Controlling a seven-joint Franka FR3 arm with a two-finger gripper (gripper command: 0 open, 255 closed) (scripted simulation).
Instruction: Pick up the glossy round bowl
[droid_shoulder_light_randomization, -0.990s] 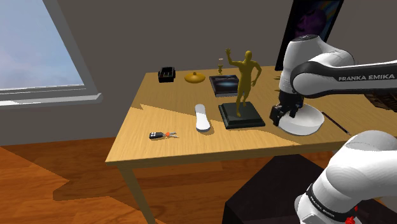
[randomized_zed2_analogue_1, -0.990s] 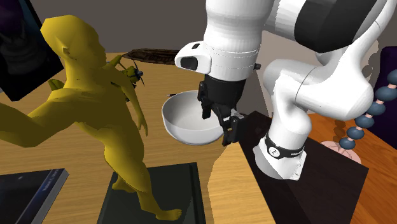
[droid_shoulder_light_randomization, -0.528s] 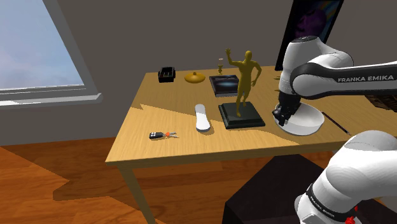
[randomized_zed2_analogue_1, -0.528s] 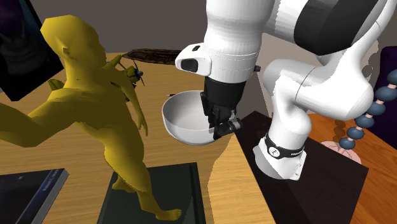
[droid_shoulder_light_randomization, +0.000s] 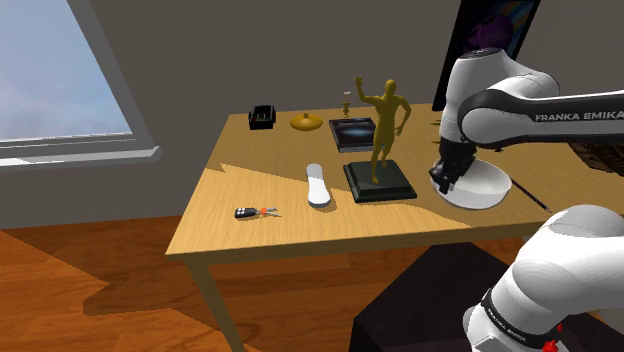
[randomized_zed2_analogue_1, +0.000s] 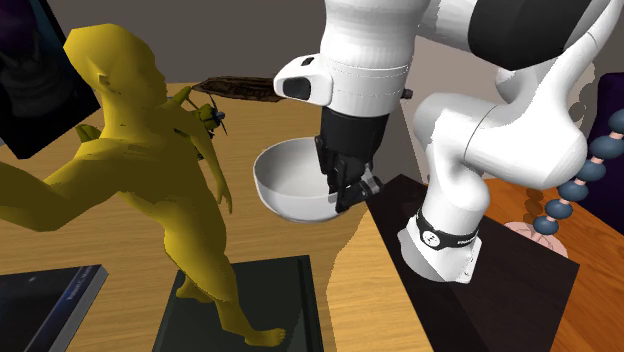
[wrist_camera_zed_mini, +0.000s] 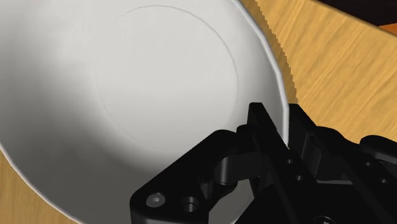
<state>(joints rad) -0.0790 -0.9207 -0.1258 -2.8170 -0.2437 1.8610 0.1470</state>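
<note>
Your black claw (randomized_zed2_analogue_1: 347, 188) grips the rim of the glossy white round bowl (randomized_zed2_analogue_1: 288, 187), one finger inside, one outside; wooden tabletop (wrist_camera_zed_mini: 331, 57) below.

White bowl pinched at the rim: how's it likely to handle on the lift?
Likely rigid: the white bowl holds a clean round rim. Probably slippery, as its smooth wall sits between narrow jaws. It may swing or tilt, since the jaws grip one side only, off its centre.

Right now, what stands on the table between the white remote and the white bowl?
The gold figurine on its dark square base stands between the remote and the bowl, as the shoulder view shows.
</note>
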